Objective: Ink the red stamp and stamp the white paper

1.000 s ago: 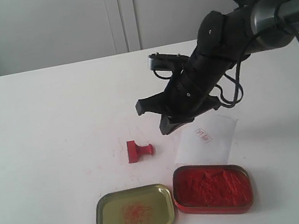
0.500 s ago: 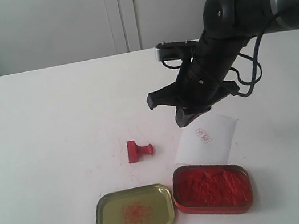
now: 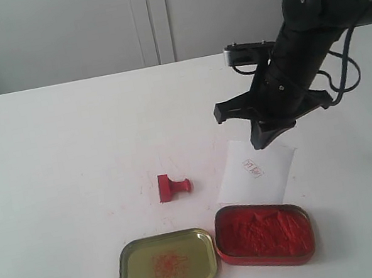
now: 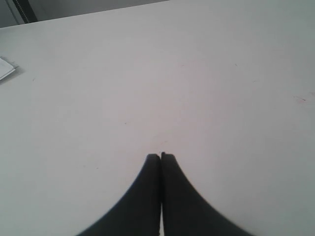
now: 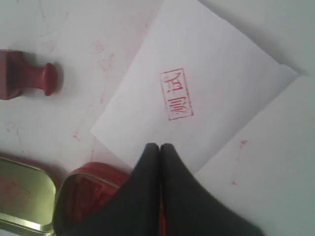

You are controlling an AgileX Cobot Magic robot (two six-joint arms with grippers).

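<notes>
Because the red stamp [image 3: 173, 186] looks light and rigid, pinch its knobbed handle; the right claw [image 3: 260, 144] is closed, empty.

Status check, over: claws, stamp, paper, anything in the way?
Left claw shut, empty. Right claw shut, empty, raised near white paper. Red stamp lying on its side; paper bears red imprint. Ink tin at paper's edge, not blocking.

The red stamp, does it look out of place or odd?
Yes. The red stamp lies tipped on its side on the table, handle pointing toward the white paper, not standing on its base. Faint red smears mark the table around it.
</notes>
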